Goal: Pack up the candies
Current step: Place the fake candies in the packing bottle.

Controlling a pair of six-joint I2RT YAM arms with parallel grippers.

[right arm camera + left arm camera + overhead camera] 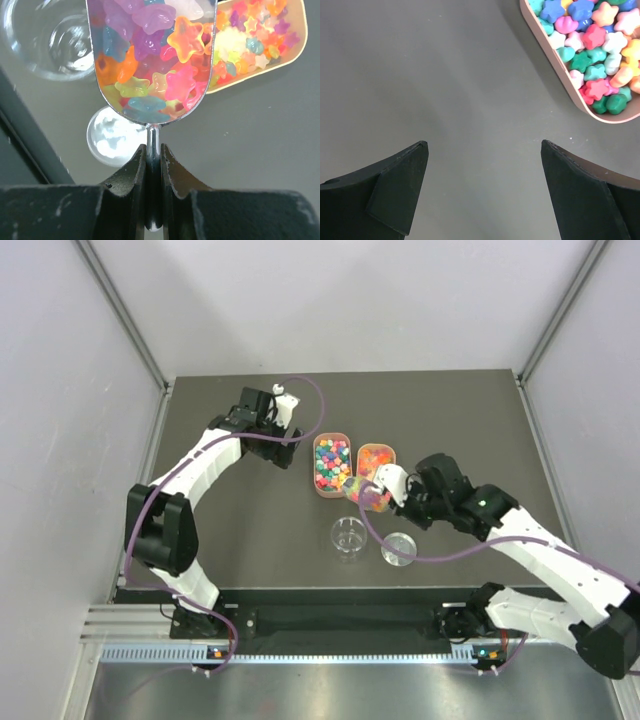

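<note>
Two tan trays hold candies: a left tray with opaque mixed-colour candies and a right tray with translucent orange-toned ones. My right gripper is shut on the thin handle of a metal scoop, also seen as the scoop in the top view. The scoop is heaped with star-shaped candies and hangs between the trays and a clear cup. My left gripper stands open over bare table left of the opaque-candy tray.
The clear cup stands in front of the trays. A round clear lid lies to its right, and the same lid shows under the scoop's handle in the right wrist view. Grey walls enclose the dark table.
</note>
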